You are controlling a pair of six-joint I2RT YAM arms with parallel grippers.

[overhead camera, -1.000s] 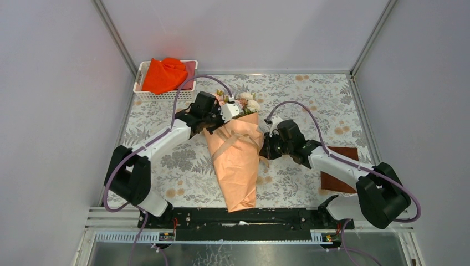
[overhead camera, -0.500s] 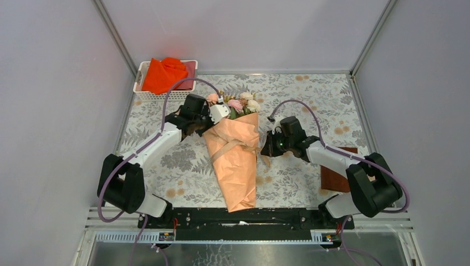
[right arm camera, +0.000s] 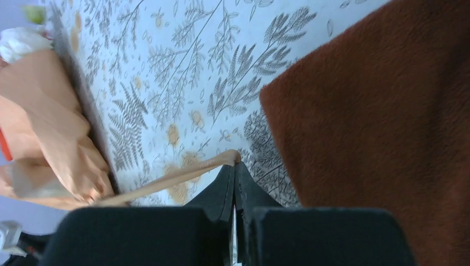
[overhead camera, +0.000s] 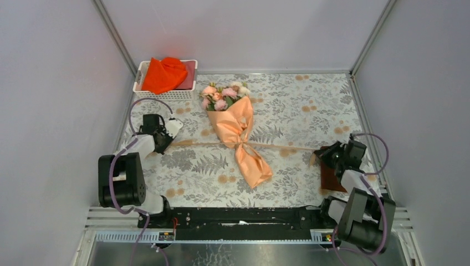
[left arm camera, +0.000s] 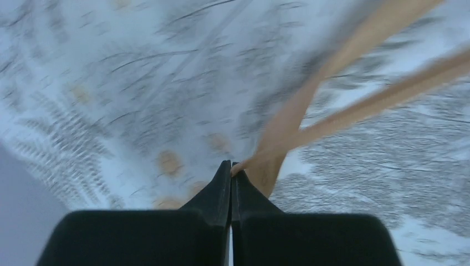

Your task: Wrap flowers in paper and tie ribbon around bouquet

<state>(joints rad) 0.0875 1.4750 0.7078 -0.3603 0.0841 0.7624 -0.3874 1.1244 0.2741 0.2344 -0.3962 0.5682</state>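
**Inspector:** Position of the bouquet (overhead camera: 239, 133)?

**Assistant:** Lying on the leaf-patterned mat (overhead camera: 310, 105) that covers the bench, a little left of centre. The flowers (overhead camera: 221, 95) point to the far edge, near the white basket (overhead camera: 161, 95) in the far-left corner. The paper (overhead camera: 235, 123) cone's tip slants rightward to the near edge.

**Inspector:** Ribbon?

**Assistant:** The ribbon (overhead camera: 282, 147) cinches the cone at its waist and stretches out toward both side edges.

**Inspector:** Claws?

**Assistant:** Left gripper (left arm camera: 231, 168), near the left edge: jaws pressed together, pinching two ribbon strands at the tips; that view is blurred. Right gripper (right arm camera: 234, 165), near the right edge: jaws together, clamped on the other ribbon end, just beside a brown pad (right arm camera: 388, 111).

**Inspector:** Basket contents?

**Assistant:** An orange-red cloth (overhead camera: 163, 75), heaped above the rim.
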